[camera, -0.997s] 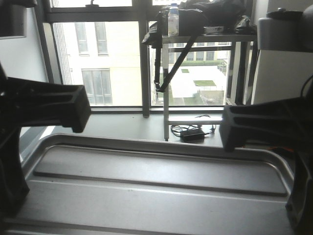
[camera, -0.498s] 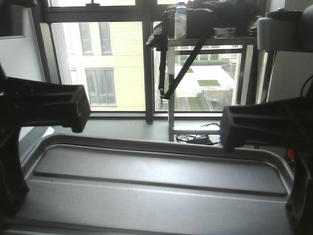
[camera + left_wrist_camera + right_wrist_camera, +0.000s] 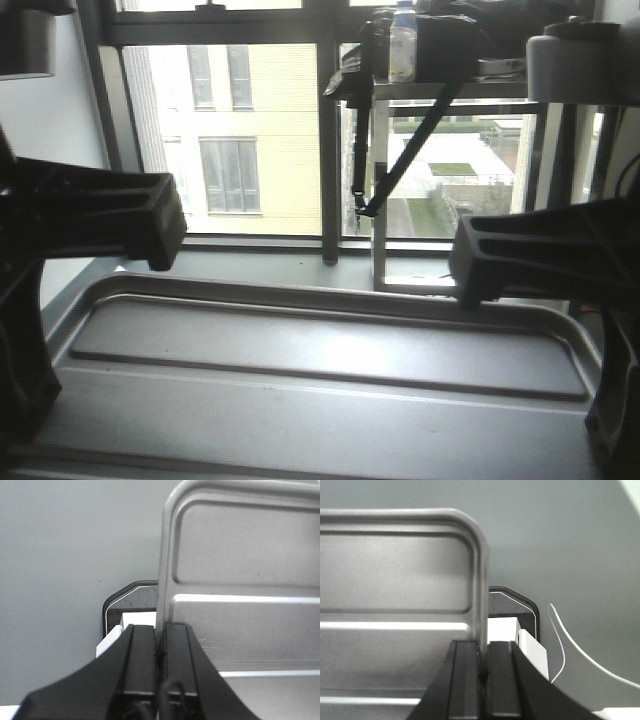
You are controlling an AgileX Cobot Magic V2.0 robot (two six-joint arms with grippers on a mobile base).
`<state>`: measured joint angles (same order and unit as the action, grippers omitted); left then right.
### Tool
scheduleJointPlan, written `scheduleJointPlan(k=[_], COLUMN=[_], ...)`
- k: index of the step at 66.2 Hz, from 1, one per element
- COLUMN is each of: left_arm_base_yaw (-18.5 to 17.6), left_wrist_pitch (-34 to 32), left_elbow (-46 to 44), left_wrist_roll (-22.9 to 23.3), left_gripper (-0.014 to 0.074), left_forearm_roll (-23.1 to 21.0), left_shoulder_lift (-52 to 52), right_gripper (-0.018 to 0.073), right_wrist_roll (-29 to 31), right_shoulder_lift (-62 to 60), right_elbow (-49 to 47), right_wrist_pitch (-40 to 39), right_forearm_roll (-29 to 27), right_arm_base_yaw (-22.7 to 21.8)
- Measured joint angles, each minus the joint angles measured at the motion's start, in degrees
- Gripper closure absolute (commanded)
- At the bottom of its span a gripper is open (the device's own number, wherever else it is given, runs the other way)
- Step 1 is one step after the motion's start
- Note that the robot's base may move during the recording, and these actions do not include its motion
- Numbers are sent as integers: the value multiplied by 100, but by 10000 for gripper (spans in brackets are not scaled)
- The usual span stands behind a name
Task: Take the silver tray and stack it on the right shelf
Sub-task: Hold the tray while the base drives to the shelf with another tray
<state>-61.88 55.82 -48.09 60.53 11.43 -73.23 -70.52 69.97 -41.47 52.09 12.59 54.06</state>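
Front view, tray: the silver tray (image 3: 320, 370) is hanging level and low in the frame. It is spanning the gap between both grippers, its two ridges running side to side.
Front view, left: the left gripper (image 3: 160, 225) is reaching in above the tray's left end; its grip cannot be told from here.
Front view, right: the right gripper (image 3: 465, 265) is reaching in above the tray's right end.
Front view, backdrop: a bottle (image 3: 403, 42) and a black bag (image 3: 450, 35) are sitting on a stand (image 3: 450, 90) well beyond the grippers, against a window (image 3: 230, 130).
Left wrist view: the left fingers (image 3: 142, 655) are pinching the tray's side rim between them, with the tray's floor stretching to the right of the grasp.
Right wrist view: the right fingers (image 3: 465, 675) are clamping the opposite rim below a rounded corner. The floor is stretching left of the grasp, and a white cable (image 3: 560, 645) is curving just to the right.
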Motion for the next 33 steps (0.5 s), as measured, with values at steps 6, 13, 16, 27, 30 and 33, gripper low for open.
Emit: scheduleJointPlan(k=[6,13,16,27,30,33], left_arm_base_yaw=[0,0,0,0,0,0], left_wrist_pitch=[0,0,0,0,0,0], left_elbow=[0,0,0,0,0,0], left_wrist_roll=[0,0,0,0,0,0], left_gripper=[696,696,696,696,696,696], left_forearm_roll=[0,0,0,0,0,0], left_shoulder_lift=[0,0,0,0,0,0], right_gripper=[495,495,495,495,495,495], right_wrist_roll=[0,0,0,0,0,0], right_shoulder_lift=[0,0,0,0,0,0], right_elbow=[0,0,0,0,0,0], right_wrist_pitch=[9,9,9,9,9,9], right_forearm_roll=[0,0,0,0,0,0], right_arm_base_yaw=[0,0,0,0,0,0])
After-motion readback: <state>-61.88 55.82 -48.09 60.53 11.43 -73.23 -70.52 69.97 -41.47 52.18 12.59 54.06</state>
